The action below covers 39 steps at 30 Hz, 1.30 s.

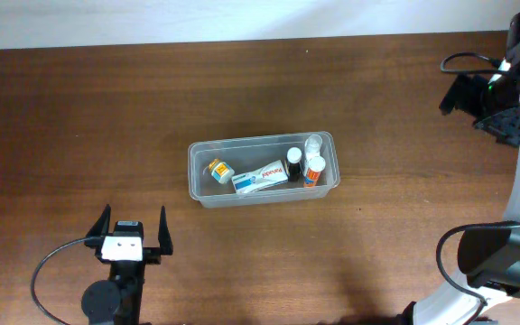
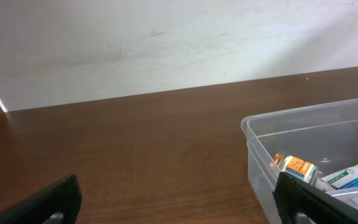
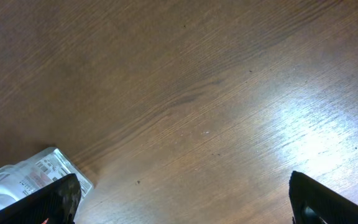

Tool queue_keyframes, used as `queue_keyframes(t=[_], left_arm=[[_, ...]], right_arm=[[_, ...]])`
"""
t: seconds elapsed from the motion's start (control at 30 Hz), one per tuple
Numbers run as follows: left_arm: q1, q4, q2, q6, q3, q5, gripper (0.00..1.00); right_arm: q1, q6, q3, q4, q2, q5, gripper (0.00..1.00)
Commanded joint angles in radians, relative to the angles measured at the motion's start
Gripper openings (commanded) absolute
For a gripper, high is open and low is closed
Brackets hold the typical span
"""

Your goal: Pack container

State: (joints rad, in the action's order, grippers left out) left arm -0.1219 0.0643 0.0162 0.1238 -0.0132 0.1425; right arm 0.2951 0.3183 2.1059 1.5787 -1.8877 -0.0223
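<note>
We judge the container (image 1: pixel 242 142) light, thin-walled and slightly flexible, its clear plastic slick; pinching over the rim of an end wall looks safest, kept level so the small bottles (image 1: pixel 314 167) and white box (image 1: pixel 260 177) inside don't slide. It sits on the surface (image 1: pixel 79 108) ahead and to the right of the left gripper (image 1: pixel 134 215), whose jaws stand wide apart, empty. The right gripper (image 3: pixel 185 202), likewise spread and empty, is well apart from it.
</note>
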Motion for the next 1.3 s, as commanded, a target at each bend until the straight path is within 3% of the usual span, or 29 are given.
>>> queue_keyframes(t=[0.0, 1.03, 1.27], left_arm=[[0.002, 0.004, -0.012, 0.021, 0.005, 0.000, 0.99], [0.001, 0.004, -0.010, 0.021, 0.005, 0.000, 1.00], [0.001, 0.004, -0.010, 0.021, 0.005, 0.000, 0.99]], right_arm=[[0.000, 0.013, 0.013, 0.000, 0.017, -0.009, 0.98], [-0.008, 0.013, 0.013, 0.000, 0.017, -0.009, 0.98], [-0.075, 0.013, 0.013, 0.000, 0.120, -0.010, 0.98]])
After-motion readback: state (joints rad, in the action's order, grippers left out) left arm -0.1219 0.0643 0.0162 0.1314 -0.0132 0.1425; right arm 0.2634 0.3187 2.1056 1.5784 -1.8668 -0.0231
